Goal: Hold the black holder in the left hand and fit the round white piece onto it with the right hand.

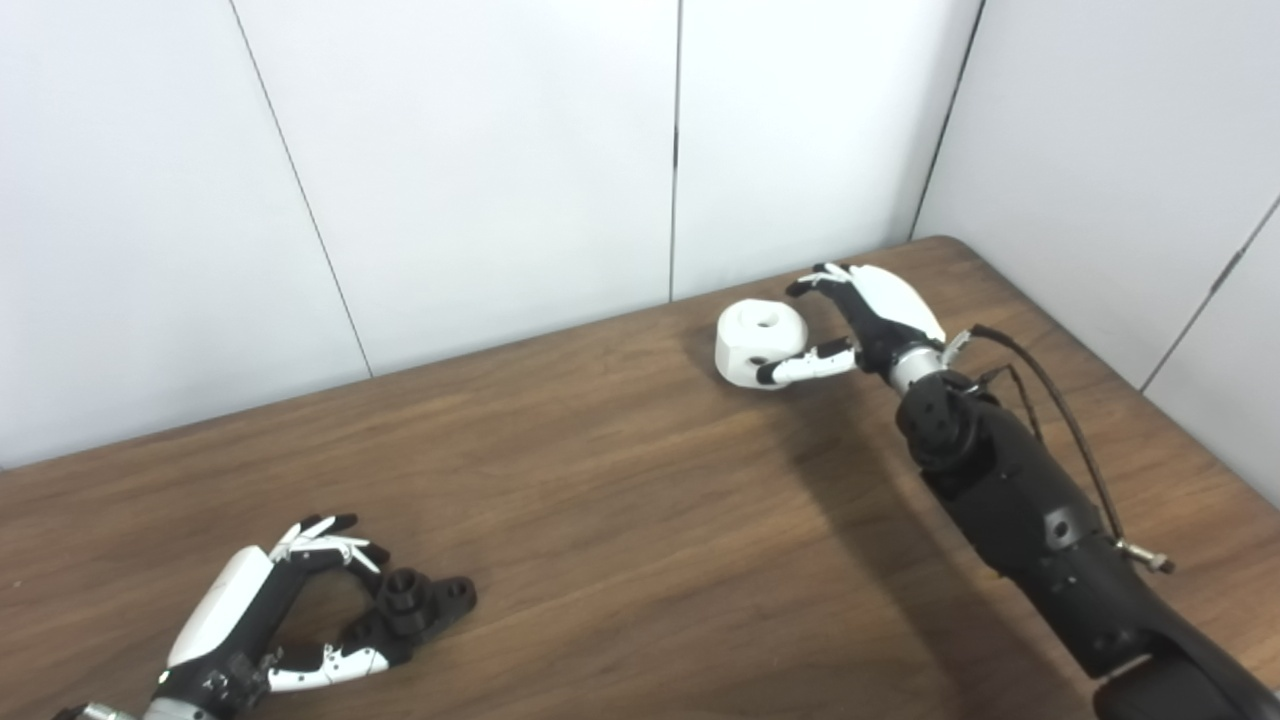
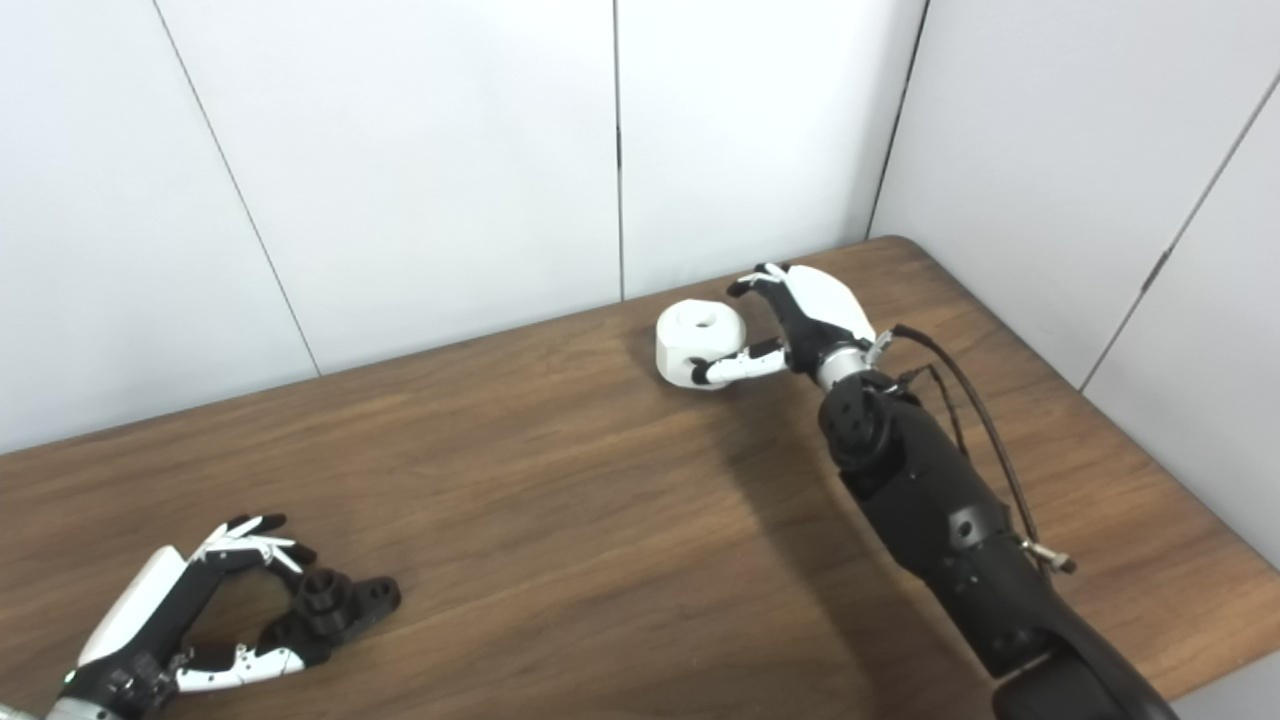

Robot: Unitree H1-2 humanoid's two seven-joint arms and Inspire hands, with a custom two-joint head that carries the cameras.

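White round piece (image 1: 762, 343) sits near the table's (image 1: 620, 480) far edge, right hand (image 1: 868, 318) fingers loosely around it; left hand (image 1: 262, 610) fingers cup the black holder (image 1: 420, 600).

No text, label, brand or number can be read anywhere here. The plain white wall panels (image 1: 480, 170) carry no writing.

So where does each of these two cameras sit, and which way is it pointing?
Left eye view: on the head, looking down over the wooden table toward the wall corner; the right forearm and both hands show.
Right eye view: beside it, a little to the right, same aim and same body parts.
Shared: left hand at the black holder, right hand at the round white piece.
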